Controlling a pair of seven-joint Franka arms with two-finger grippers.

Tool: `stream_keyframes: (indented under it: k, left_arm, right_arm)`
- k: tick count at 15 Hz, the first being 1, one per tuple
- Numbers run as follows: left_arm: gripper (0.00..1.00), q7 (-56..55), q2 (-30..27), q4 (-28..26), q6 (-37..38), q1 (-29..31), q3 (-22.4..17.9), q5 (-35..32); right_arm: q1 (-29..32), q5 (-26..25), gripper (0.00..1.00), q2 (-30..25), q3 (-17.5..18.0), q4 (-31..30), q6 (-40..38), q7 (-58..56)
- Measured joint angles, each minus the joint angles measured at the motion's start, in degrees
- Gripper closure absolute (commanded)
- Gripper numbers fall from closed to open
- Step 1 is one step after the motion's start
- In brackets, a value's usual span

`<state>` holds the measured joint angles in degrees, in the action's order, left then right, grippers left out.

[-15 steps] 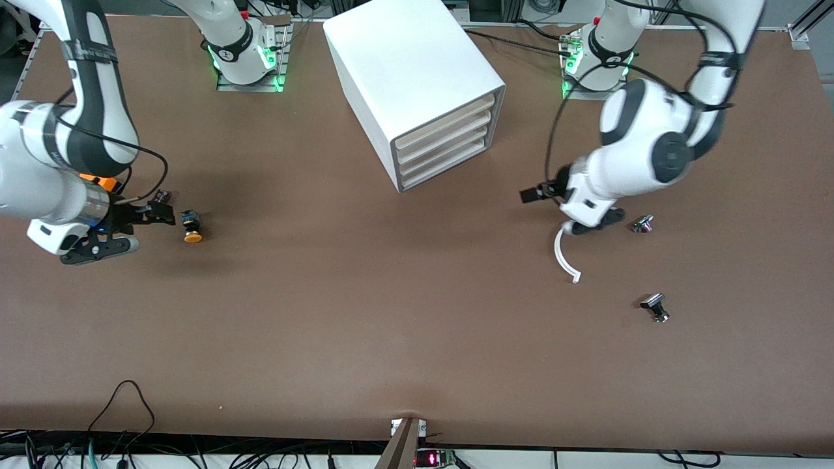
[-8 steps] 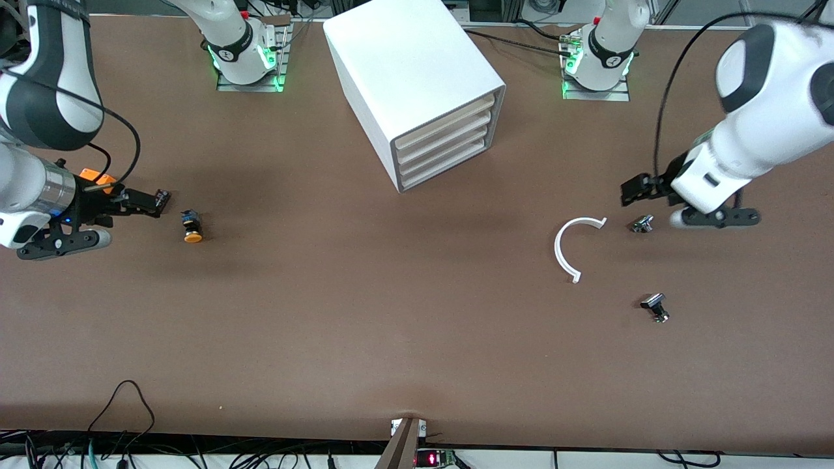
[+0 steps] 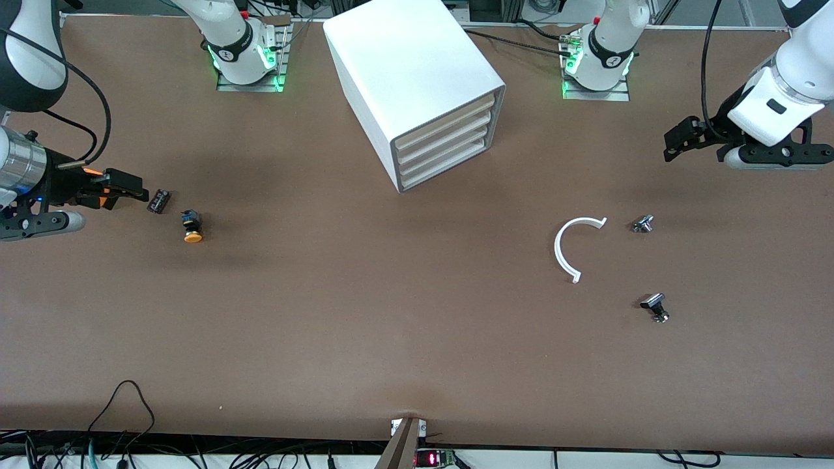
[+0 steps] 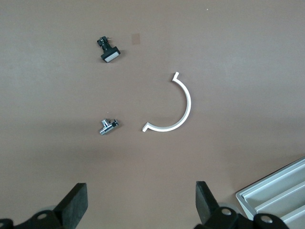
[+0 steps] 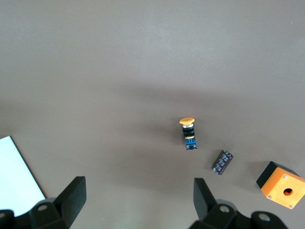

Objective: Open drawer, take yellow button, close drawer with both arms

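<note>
The white cabinet (image 3: pixel 410 65) stands at the table's middle, and its uppermost drawer (image 3: pixel 445 121) is shut like the three below it. The button (image 3: pixel 191 227), orange cap on a black body, lies on its side on the bare table toward the right arm's end; it also shows in the right wrist view (image 5: pixel 188 133). My right gripper (image 3: pixel 133 189) is open and empty, up over the table beside the button, apart from it. My left gripper (image 3: pixel 674 144) is open and empty, up over the table at the left arm's end, well clear of the cabinet.
A small dark cylinder (image 3: pixel 158 200) lies by the button; an orange cube (image 5: pixel 282 191) with a hole sits under the right gripper. A white arc (image 3: pixel 568 247), a silver knob (image 3: pixel 642 224) and a black-and-silver knob (image 3: pixel 655 306) lie toward the left arm's end.
Both arms have pulled back toward their ends of the table. The left gripper left the white arc; the right gripper drew away from the button. The button and drawers have not moved.
</note>
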<state>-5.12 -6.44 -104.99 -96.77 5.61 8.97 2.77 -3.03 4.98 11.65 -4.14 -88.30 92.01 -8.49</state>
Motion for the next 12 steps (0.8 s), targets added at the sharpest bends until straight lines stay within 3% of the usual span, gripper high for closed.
stream_keyframes:
  k: [12]
  left_arm:
    - [0.00,0.16,2.98,2.77,-0.72,2.44,-0.16,-0.04]
  right_arm:
    - [-0.46,-7.15,0.00,0.05,1.08,0.00,-0.06,1.32]
